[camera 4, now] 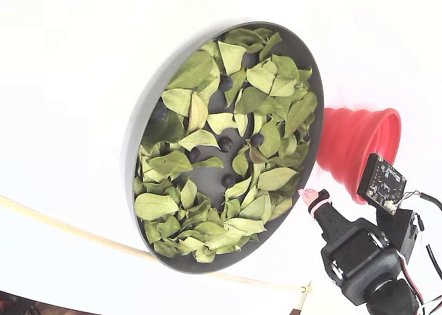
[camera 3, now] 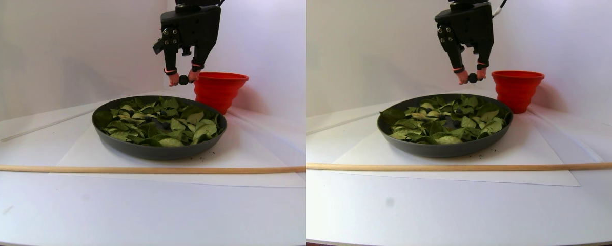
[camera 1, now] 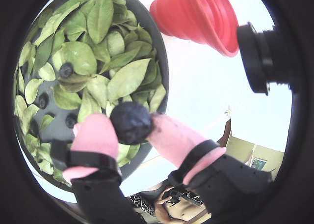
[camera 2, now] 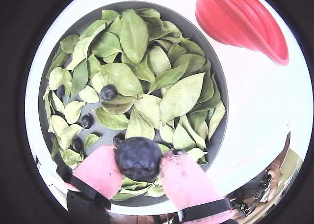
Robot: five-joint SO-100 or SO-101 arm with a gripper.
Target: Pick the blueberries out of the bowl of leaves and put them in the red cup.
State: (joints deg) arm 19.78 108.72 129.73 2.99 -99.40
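White tabletop (camera 3: 131, 215), plain white walls (camera 3: 55, 51), thin wooden rod (camera 3: 131, 168) across table, even light

Bright, even light; wrist views fisheye-warped with black vignetted edges.

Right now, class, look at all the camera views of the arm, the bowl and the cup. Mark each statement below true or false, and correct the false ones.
1. The gripper holds a large dark blueberry between its pink fingers. True.
2. The red cup lies tipped over on its side. False: it stands upright beside the bowl.
3. Several small blueberries remain among the leaves in the bowl. True.
4. The gripper is resting down in the leaves. False: the stereo pair view shows it raised above the bowl.
5. The held berry is already over the cup's opening. False: it hangs short of the cup.
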